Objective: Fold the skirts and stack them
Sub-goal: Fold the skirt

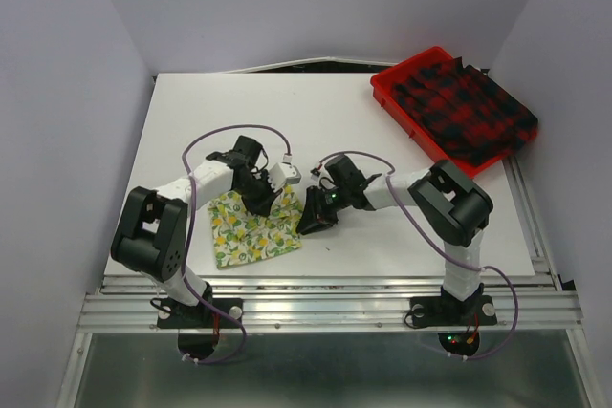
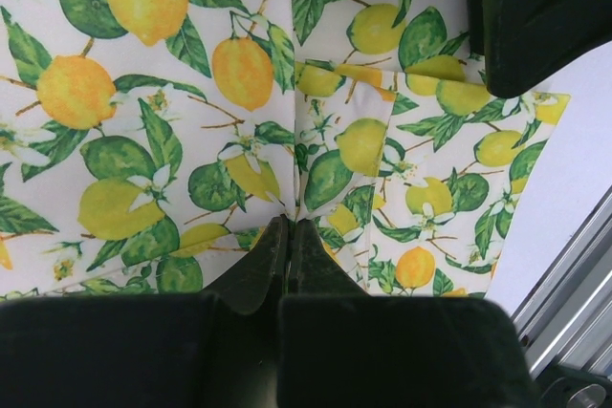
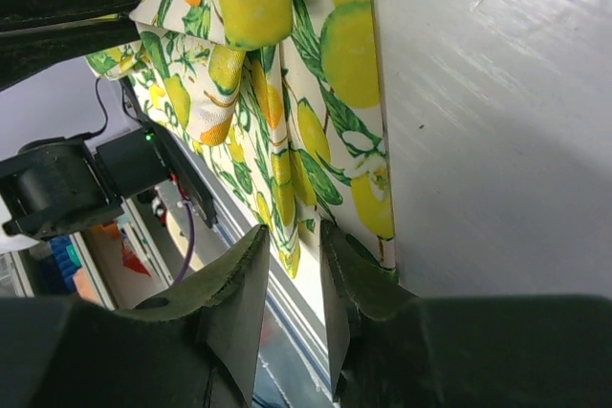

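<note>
Red rigid plastic forms the tray (image 1: 409,124) at the far right corner of the table (image 1: 191,112). It holds the plaid skirt (image 1: 469,112), a bulky red-and-black cloth bunched in soft ridges. The cloth fills the tray and spills over its right and near edges.

The lemon skirt (image 1: 251,233) lies on the smooth white tabletop at the near left, between the two arms. It is thin cream cloth printed with yellow lemons and green leaves, roughly rectangular, with a straight right hem and a crease running through the middle.

The left gripper (image 1: 260,196) sits over the middle of the skirt. In the left wrist view its dark fingers (image 2: 256,269) are clenched together on a raised pinch of the printed cloth.

The right gripper (image 1: 314,219) is at the skirt's right edge. Its fingers (image 3: 244,279) stand a narrow gap apart with the hem's corner between them, and whether they actually pinch it cannot be told.
</note>
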Tool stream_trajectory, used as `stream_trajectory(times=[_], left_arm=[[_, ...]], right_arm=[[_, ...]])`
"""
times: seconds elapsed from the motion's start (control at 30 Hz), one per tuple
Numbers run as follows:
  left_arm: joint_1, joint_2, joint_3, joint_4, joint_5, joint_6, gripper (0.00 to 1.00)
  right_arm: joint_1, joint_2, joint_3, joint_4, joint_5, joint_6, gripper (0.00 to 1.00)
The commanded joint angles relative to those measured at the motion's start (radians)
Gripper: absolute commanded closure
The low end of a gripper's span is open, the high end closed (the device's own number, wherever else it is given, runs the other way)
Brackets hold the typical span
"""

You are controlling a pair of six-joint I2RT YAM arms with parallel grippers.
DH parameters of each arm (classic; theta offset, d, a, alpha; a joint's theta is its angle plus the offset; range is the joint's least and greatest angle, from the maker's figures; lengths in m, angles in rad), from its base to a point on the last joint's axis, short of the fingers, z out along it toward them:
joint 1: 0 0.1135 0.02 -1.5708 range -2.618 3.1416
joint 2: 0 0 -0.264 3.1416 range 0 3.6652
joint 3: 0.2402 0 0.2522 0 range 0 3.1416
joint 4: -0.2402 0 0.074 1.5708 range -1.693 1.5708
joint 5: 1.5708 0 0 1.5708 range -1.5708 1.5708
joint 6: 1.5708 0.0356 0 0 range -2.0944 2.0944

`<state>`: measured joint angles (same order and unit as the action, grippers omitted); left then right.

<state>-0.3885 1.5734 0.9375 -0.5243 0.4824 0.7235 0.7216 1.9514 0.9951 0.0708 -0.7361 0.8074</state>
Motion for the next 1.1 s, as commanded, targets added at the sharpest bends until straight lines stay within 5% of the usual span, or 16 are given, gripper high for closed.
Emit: stream_trajectory(times=[0.0,1.07], left_arm=[[0.011,-0.006,0.040,-0.019,0.030,0.007,1.00],[0.028,-0.012,0.047,-0.036,0.058,0.014,1.00]], right_arm=[[0.016,0.027,0.042,0.030,0.007,0.013,0.67],[0.025,0.066,0.091,0.064,0.026,0.052,0.79]])
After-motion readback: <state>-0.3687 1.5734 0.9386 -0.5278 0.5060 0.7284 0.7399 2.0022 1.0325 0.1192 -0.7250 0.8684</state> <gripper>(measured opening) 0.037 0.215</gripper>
